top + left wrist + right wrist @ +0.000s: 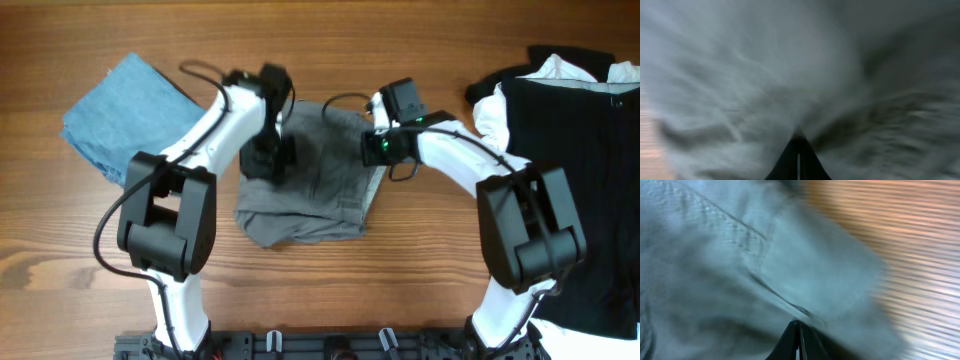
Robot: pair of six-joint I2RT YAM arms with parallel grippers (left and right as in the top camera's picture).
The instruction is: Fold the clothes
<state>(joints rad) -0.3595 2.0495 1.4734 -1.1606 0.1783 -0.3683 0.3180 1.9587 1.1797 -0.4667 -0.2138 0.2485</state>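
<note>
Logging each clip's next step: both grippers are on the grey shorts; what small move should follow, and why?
Probably raise both grippers slightly together: the left gripper is shut with grey shorts puckered at its jaws, the right gripper is shut on their edge, and the shorts lie rumpled on the table.

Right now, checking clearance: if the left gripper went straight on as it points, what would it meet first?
The grey shorts: the left gripper is shut on their cloth, and the table probably lies just beneath.
</note>
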